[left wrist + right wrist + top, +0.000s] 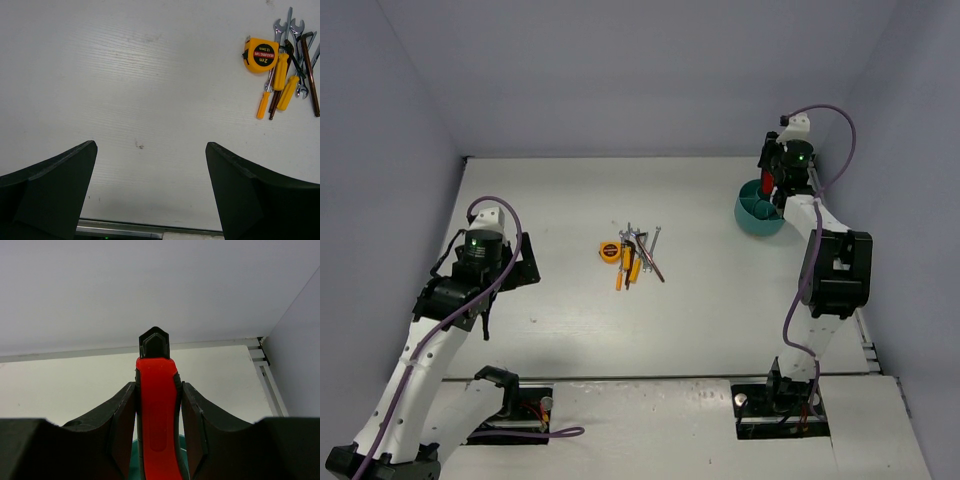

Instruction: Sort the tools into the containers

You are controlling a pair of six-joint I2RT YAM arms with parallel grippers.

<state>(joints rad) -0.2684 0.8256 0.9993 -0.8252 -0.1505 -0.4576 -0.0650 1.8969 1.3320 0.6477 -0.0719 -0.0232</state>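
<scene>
My right gripper [158,385] is shut on the red-handled tool [157,415] and holds it upright over the teal cup [758,215] at the far right; the cup's rim shows below the fingers in the right wrist view [133,463]. The other tools lie in a pile at mid-table: a yellow tape measure [261,54], orange-handled screwdrivers [288,92], silver wrenches [280,30] and a dark hex key [310,75]. My left gripper [150,144] is open and empty, above bare table well to the left of the pile [635,255].
The back wall and right wall stand close behind the cup. A metal rail [260,357] runs along the table's right edge. The table's near edge [125,226] lies just below the left fingers.
</scene>
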